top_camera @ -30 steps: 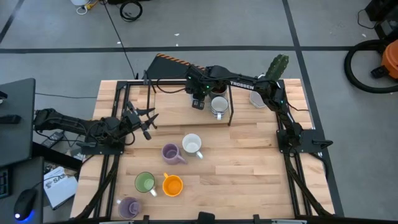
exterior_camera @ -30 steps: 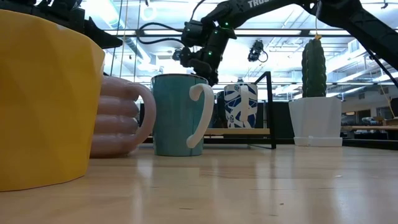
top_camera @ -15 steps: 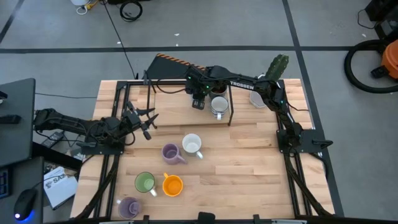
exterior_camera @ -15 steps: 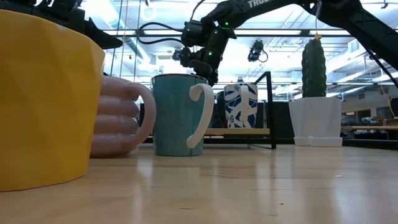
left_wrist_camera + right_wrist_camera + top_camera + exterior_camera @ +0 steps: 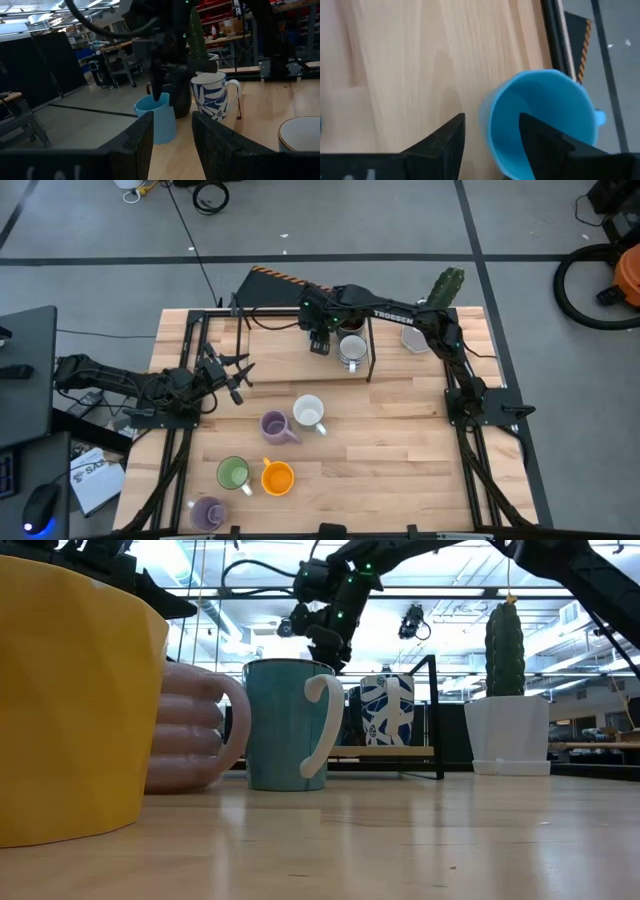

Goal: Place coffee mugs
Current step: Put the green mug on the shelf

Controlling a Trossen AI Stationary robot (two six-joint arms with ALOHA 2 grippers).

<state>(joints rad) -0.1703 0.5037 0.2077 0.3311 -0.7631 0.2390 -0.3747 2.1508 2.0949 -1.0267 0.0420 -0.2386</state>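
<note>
A blue mug (image 5: 545, 120) stands upright on the raised wooden shelf at the far side, beside a dark mug (image 5: 181, 97) and a white mug with a blue pattern (image 5: 214, 95). My right gripper (image 5: 492, 140) hangs open over the blue mug, slanting down. One finger is over the mug's hollow and one is outside its wall; I see no touch. White (image 5: 308, 412), purple (image 5: 273, 426), green (image 5: 233, 472), orange (image 5: 277, 478) and another purple mug (image 5: 208, 512) stand nearer. My left gripper (image 5: 235, 375) waits open and level at the table's left.
A black metal frame (image 5: 370, 358) stands by the far mugs. A white pot with a green cactus (image 5: 445, 288) is at the far right corner. The table's right half (image 5: 420, 450) is bare wood. A black case (image 5: 275, 280) lies just past the far edge.
My right gripper has opened over the blue mug; in the low view its fingers stand wider apart than before. The mugs have stayed where they were.
</note>
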